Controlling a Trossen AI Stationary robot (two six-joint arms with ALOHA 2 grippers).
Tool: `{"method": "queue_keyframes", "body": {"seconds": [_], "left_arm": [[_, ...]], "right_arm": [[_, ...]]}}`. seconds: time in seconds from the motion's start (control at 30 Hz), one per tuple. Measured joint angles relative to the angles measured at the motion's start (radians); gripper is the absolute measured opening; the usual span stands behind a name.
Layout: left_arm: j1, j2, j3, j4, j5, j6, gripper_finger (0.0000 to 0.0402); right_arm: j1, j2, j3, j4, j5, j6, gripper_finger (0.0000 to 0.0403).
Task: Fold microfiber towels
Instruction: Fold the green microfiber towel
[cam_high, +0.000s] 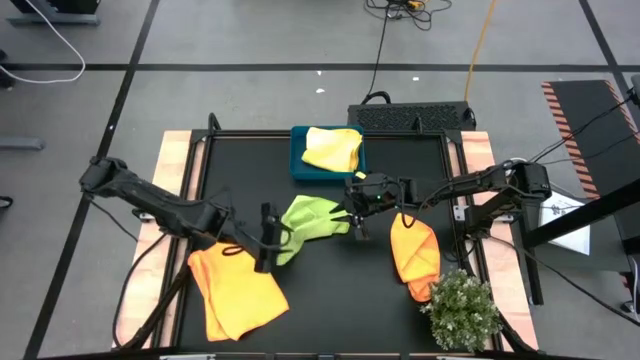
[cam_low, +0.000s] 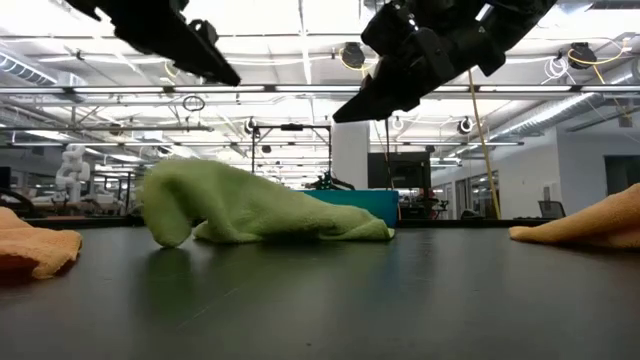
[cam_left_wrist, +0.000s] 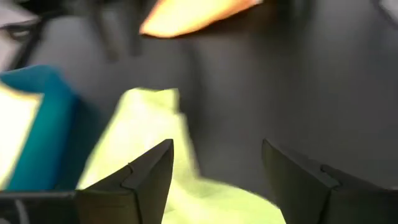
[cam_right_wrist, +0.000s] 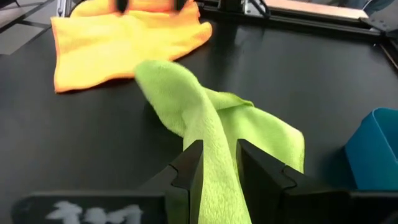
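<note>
Between the two sets of fingers, near the middle of the black counter, lies the lime green towel, a soft, fuzzy cloth bunched into a low crumpled mound with one end humped up and the other trailing flat. The right gripper hovers above this towel with its fingers a little apart, holding nothing. Its arm reaches in from the counter's right edge, stretched nearly level, wrist bent down toward the cloth. The left gripper hovers at the towel's opposite end with its fingers spread wide; the green cloth lies under and beyond them, though whether a fingertip touches it is hard to make out, as that view is blurred. The left arm angles in from the left edge, elbow bent.

Just outside the left fingers, an orange towel lies spread in loose, overlapping folds. Beyond the right fingers, a second orange towel sits folded into a long narrow shape, beside a small bushy plant. Past both grippers, a pale yellow towel rests folded on the teal tray.
</note>
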Motion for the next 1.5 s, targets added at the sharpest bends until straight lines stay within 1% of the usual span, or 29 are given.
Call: {"method": "queue_keyframes", "body": {"seconds": [0.07,0.13,0.23,0.3,0.37,0.43,0.47,0.53,0.63,0.7,0.73,0.8,0.87,0.93,1.0,1.1,1.13,1.17,1.23,1.4,1.5], "left_arm": [[0.033,-0.004,-0.014,-0.016,-0.055,-0.011,0.0236],[0.078,0.006,-0.044,-0.024,-0.071,-0.023,0.0229],[0.157,0.063,-0.089,0.038,-0.030,-0.036,0.0218],[0.202,0.098,-0.118,0.050,-0.006,-0.046,0.0211],[0.234,0.142,-0.122,0.106,0.014,-0.053,0.0205],[0.250,0.162,-0.129,0.107,0.042,-0.060,0.0199],[0.252,0.180,-0.127,0.142,0.072,-0.061,0.0196],[0.247,0.198,-0.127,0.168,0.167,-0.062,0.0192],[0.201,0.225,-0.123,0.267,0.380,-0.059,0.0191],[0.154,0.235,-0.128,0.301,0.508,-0.059,0.0191],[0.129,0.243,-0.127,0.343,0.554,-0.054,0.0191],[0.082,0.245,-0.125,0.358,0.585,-0.028,0.0191],[0.051,0.243,-0.114,0.354,0.551,0.004,0.0191],[0.043,0.220,-0.110,0.317,0.469,0.024,0.0191],[0.050,0.200,-0.104,0.301,0.353,0.029,0.0191],[0.090,0.161,-0.107,0.203,0.125,0.018,0.0191],[0.113,0.162,-0.105,0.199,0.069,0.012,0.0191],[0.139,0.165,-0.105,0.178,0.040,0.011,0.0191],[0.198,0.167,-0.111,0.124,0.040,0.012,0.0191],[0.351,0.220,-0.111,0.119,0.167,0.056,0.0191],[0.415,0.221,-0.109,0.137,0.201,0.095,0.0191]], "right_arm": [[0.000,0.000,-0.007,0.004,0.000,0.001,0.0089],[0.000,0.000,-0.021,0.016,0.000,0.001,0.0089],[0.000,0.000,-0.046,0.048,0.000,0.001,0.0089],[0.000,0.000,-0.062,0.074,0.000,0.002,0.0089],[0.000,0.000,-0.070,0.070,0.000,0.002,0.0089],[0.000,0.000,-0.070,0.070,0.000,0.002,0.0089],[0.000,0.000,-0.070,0.070,0.000,0.002,0.0089],[0.000,0.000,-0.070,0.074,0.000,0.002,0.0089],[-0.003,0.000,-0.070,0.080,0.000,0.002,0.0089],[-0.008,0.000,-0.069,0.087,0.000,0.001,0.0089],[-0.009,0.000,-0.069,0.086,0.000,0.001,0.0089],[-0.014,0.000,-0.070,0.088,0.000,0.001,0.0089],[-0.015,0.000,-0.069,0.092,0.000,0.002,0.0089],[-0.017,0.000,-0.069,0.102,0.000,0.005,0.0089],[-0.017,0.000,-0.069,0.103,0.000,0.011,0.0089],[-0.017,0.000,-0.069,0.105,0.000,0.024,0.0089],[-0.017,0.000,-0.069,0.101,0.000,0.026,0.0089],[-0.017,0.000,-0.069,0.095,0.000,0.028,0.0089],[-0.017,0.000,-0.069,0.093,0.000,0.028,0.0089],[-0.017,0.000,-0.069,0.076,-0.001,0.050,0.0089],[-0.017,0.000,-0.069,0.071,-0.001,0.046,0.0089]]}}
